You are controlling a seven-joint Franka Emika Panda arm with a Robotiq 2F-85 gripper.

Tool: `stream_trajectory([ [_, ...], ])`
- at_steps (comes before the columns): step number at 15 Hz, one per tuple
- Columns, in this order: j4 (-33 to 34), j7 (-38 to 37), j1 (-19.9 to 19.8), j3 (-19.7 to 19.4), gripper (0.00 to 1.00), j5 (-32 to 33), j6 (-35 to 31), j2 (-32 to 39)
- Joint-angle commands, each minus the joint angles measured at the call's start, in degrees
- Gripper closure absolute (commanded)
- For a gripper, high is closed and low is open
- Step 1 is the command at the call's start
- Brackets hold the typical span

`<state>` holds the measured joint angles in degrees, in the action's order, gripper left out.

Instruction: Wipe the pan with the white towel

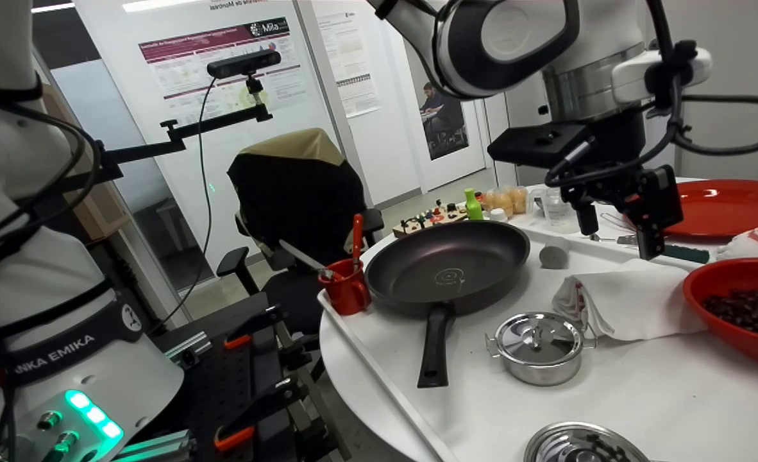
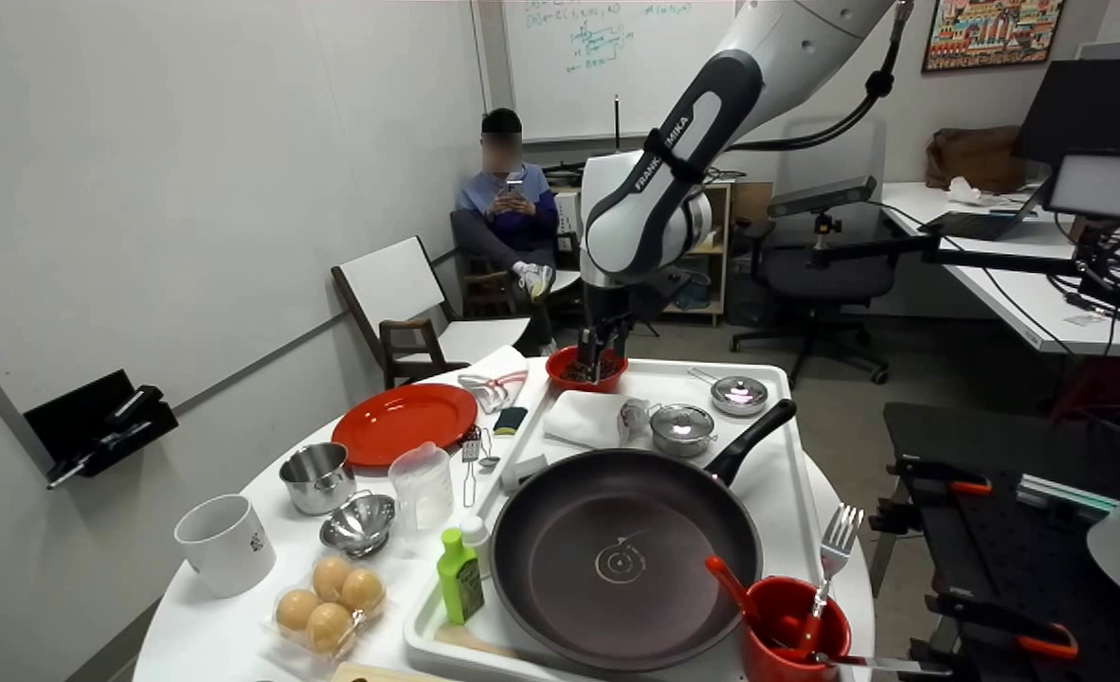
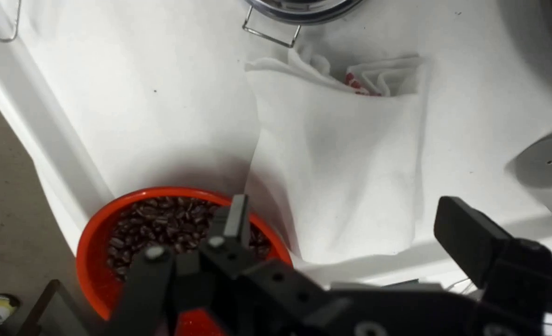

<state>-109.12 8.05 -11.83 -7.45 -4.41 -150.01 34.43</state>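
The black frying pan (image 1: 449,263) rests on the tray, its long handle pointing away from the chair side; both exterior views show the pan (image 2: 607,530) with nothing lying in it. Folded and creased, the white towel (image 1: 642,301) lies between a small steel pot and the red bowl. In the wrist view the towel (image 3: 336,163) spreads below the camera, with a bit of red pattern in its folds. My gripper (image 3: 343,207) hangs above the towel, fingers wide apart and nothing between them. In an exterior view the gripper (image 1: 619,237) is clearly off the table.
Close to one finger sits a red bowl (image 3: 98,233) of dark beans. A lidded steel pot (image 1: 539,350) stands beside the towel. A grey cylinder (image 1: 554,253) lies near the pan, and a red mug (image 2: 797,625) with utensils touches or nearly touches it. The tray (image 2: 802,455) has raised edges.
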Motion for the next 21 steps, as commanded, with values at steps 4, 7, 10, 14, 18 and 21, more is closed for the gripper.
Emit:
stream_trajectory([
  [4,4.23,-4.51,0.38,-0.52,0.00,1.15,-3.47,6.33],
  [7,6.06,-6.43,0.74,-1.25,0.00,1.39,-3.95,8.44],
  [10,7.76,-7.79,0.85,-1.92,0.00,1.68,-3.57,10.48],
  [14,9.69,-8.29,0.38,-1.59,0.00,1.33,-0.39,12.59],
  [18,10.56,-9.21,0.84,-1.86,0.09,1.53,0.18,14.09],
  [21,11.02,-9.73,1.05,-2.02,0.40,1.53,0.32,14.66],
])
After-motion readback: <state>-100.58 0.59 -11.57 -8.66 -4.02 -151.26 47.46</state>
